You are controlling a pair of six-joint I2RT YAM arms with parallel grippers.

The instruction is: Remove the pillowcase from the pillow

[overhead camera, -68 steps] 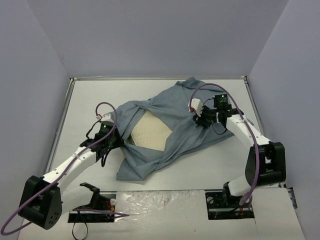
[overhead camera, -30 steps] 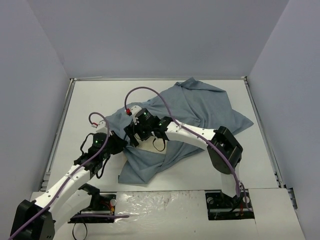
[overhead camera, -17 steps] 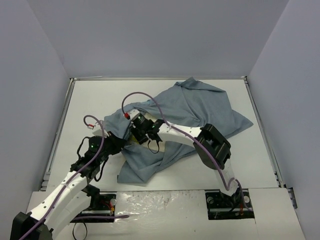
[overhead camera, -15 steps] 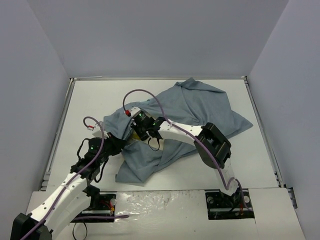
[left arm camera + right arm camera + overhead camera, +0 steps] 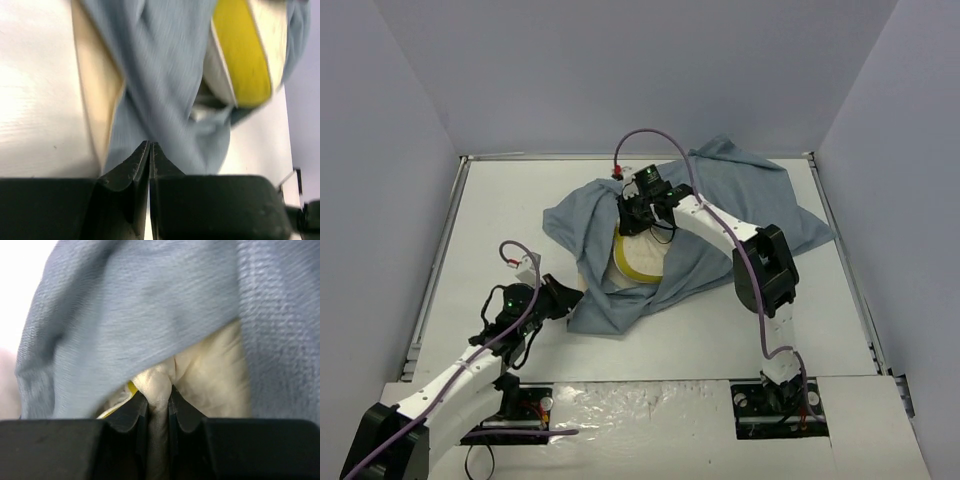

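Observation:
The pillowcase (image 5: 720,200) lies crumpled across the middle of the table with its grey-blue inside showing. The cream pillow (image 5: 638,255), with yellow trim, sticks out of its opening. My right gripper (image 5: 633,218) is at the pillow's far end, shut on a fold of the cream pillow (image 5: 215,375) under the overhanging pillowcase (image 5: 140,305). My left gripper (image 5: 567,297) is at the near-left edge of the pillowcase (image 5: 155,90), shut on nothing, with the cloth lying beyond the tips. The pillow's yellow trim (image 5: 240,55) shows beyond it.
The white table (image 5: 500,220) is boxed in by grey walls on the left, far and right sides. Purple cables loop above both arms. The pillowcase's right corner (image 5: 815,228) reaches close to the right wall.
My right gripper has moved from the left middle toward the far side, drawing the pillow out so that its yellow trim shows. The pillowcase's near edge has moved farther away.

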